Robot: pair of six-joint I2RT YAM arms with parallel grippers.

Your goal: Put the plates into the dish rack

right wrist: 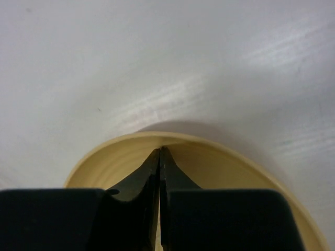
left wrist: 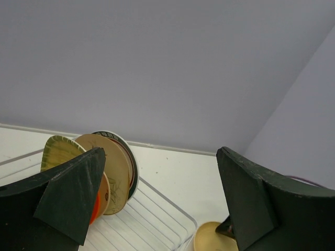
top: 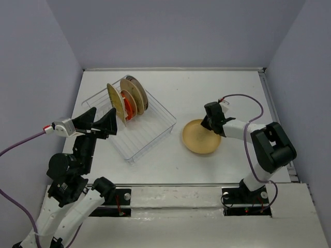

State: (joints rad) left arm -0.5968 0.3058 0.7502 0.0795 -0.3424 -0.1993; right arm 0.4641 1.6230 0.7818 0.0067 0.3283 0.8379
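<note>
We judge the tan plate (top: 196, 140), lying flat on the table (top: 207, 88) just right of the rack (top: 150, 137), to be light, stiff and smooth enough to slip, so its shallow upturned rim is the place to pinch. Our right claw (right wrist: 159, 151) is clenched on nothing, tips over the plate's inside near its rim. The left claw (left wrist: 159, 157), spread wide and empty, hovers by the clear wire rack where the other plates (top: 129, 101) stand on edge.

Plates (top: 129, 98) upright in dish rack (top: 149, 133), 1 plate (top: 198, 139) right of it
</note>
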